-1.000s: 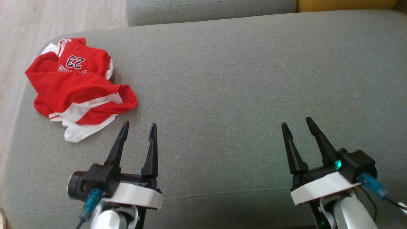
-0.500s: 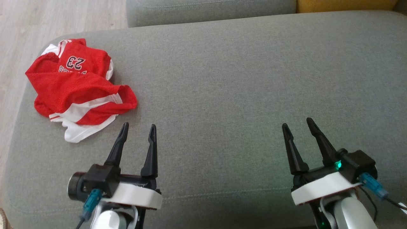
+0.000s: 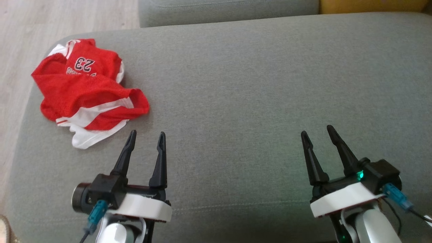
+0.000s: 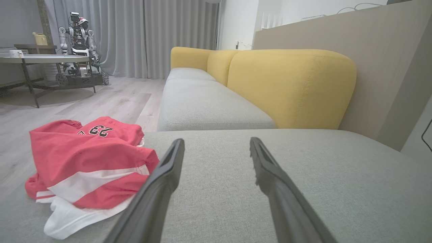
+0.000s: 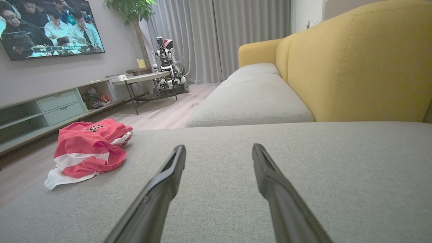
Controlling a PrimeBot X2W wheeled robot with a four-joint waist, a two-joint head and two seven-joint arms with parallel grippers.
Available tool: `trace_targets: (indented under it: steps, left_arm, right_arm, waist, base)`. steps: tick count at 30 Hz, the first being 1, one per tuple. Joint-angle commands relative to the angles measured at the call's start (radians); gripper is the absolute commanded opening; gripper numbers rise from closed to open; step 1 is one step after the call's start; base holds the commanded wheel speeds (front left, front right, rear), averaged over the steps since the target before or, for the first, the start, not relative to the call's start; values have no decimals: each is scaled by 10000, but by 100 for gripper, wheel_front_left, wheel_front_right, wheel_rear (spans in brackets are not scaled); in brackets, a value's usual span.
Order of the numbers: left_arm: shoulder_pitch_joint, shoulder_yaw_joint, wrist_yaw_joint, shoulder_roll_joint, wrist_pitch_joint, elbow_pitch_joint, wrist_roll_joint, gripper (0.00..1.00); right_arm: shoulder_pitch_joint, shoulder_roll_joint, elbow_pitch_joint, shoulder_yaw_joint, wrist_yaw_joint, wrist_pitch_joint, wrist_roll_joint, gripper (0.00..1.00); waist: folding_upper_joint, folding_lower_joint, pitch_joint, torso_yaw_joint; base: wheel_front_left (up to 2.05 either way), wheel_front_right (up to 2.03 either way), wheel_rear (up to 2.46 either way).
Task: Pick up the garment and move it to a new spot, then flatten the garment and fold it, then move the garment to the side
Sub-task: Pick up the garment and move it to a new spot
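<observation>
- Okay, your garment (image 3: 86,89): red with white bands, "23" printed on it; crumpled in a heap at the far left corner of the grey cushion (image 3: 253,84), close to the cushion's left edge; wooden floor (image 3: 20,33) just beyond.
- Your left gripper (image 3: 147,132): released, fingers spread, nothing between them; it sits over the cushion on the near side of the heap, slightly to its right; the left fingertip is near the white hem but apart from it.
- Your right gripper (image 3: 317,130): released too, empty; over the right part of the cushion, well apart from the garment.
- Whether either gripper's tips touch the cushion, you cannot tell.
- Left wrist view: the heap lies left of the fingers; white fabric at the near bottom, the "23" at the far top.
- Behind: yellow backrest (image 4: 290,87); second grey seat (image 4: 202,108) past the cushion.
</observation>
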Motion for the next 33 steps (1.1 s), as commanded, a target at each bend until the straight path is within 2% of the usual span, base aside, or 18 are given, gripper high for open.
trace_targets:
  steps: [1,6,24,33]
  left_arm:
    - [-538,353,69,72,-91,-265,23,100]
    - [-483,338,171,72,-91,-274,-64,100]
    - [-190,439,510,72,-92,-461,64,100]
    - [151,677,625,72,-92,-533,96,100]
  right_arm:
    - [-471,-118,-298,232,0,-93,-71,100]
    - [-386,-118,-287,275,0,-93,-132,100]
    - [-94,-118,-272,424,0,-93,-355,100]
    - [144,-118,-265,470,0,-93,-273,100]
  waist:
    - [0,0,-22,136]
    - [0,0,-101,527]
    - [0,0,-288,2889]
    - [0,0,-597,3836]
  base:
    - [0,0,0]
    - [0,0,0]
    - [0,0,0]
    - [0,0,0]
